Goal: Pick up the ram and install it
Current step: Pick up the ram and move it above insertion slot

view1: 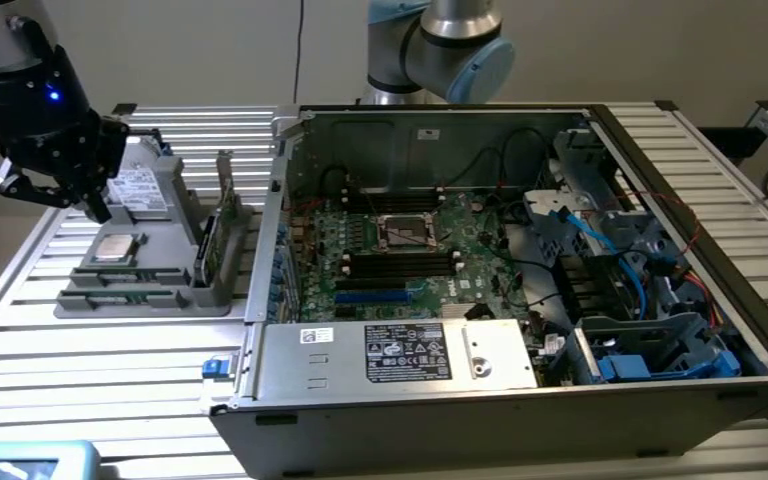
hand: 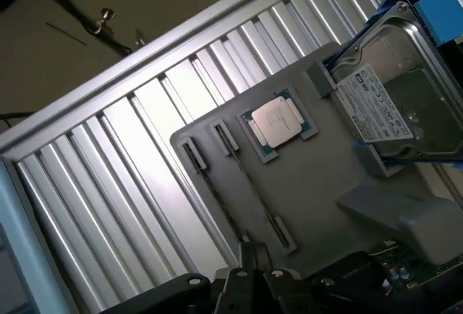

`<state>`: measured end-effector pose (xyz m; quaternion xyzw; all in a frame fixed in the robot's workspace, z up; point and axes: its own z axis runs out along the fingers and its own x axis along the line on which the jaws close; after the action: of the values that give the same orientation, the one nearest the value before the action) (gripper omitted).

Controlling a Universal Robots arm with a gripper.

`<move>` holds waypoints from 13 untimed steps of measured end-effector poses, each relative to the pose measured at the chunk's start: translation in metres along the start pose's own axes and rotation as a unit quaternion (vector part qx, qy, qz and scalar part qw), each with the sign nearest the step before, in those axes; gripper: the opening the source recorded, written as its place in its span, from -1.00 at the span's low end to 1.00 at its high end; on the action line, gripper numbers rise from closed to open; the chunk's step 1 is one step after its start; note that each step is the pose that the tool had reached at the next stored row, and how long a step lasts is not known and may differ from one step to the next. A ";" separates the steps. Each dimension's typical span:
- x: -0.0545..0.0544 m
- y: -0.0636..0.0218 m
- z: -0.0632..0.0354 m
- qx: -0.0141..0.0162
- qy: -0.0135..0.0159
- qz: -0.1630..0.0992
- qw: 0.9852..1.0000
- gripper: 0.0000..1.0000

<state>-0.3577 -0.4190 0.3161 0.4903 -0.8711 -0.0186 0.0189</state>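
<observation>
Slatted metal desk (view1: 91, 350); open PC case (view1: 558, 420) at exterior view's right.
- Claw (view1: 91, 205) pinched shut, nothing seen in it, over far end of grey tray (view1: 144, 305).
- Ram (view1: 205, 252) on edge along tray's case-side edge, apart from claw.
- Best grip, likely: claw spread, centred on ram's length, squared across thin board, straight down.

Bright even light, glare on slats (hand: 155, 140)

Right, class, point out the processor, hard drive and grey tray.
processor (hand: 278, 122), wrist view, its metal lid
hard drive (hand: 370, 103), wrist view, its white label
grey tray (hand: 318, 184), wrist view, bare flat face
</observation>
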 end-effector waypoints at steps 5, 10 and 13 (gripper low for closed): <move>0.000 0.0000 0.0003 0.001 0.002 -0.045 0.999 -0.79; 0.000 0.0000 0.0006 0.002 0.004 -0.090 0.996 -0.79; 0.000 0.0000 0.0008 0.004 0.005 -0.117 0.993 -0.79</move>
<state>-0.3577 -0.4190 0.3153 0.5892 -0.8076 -0.0147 0.0188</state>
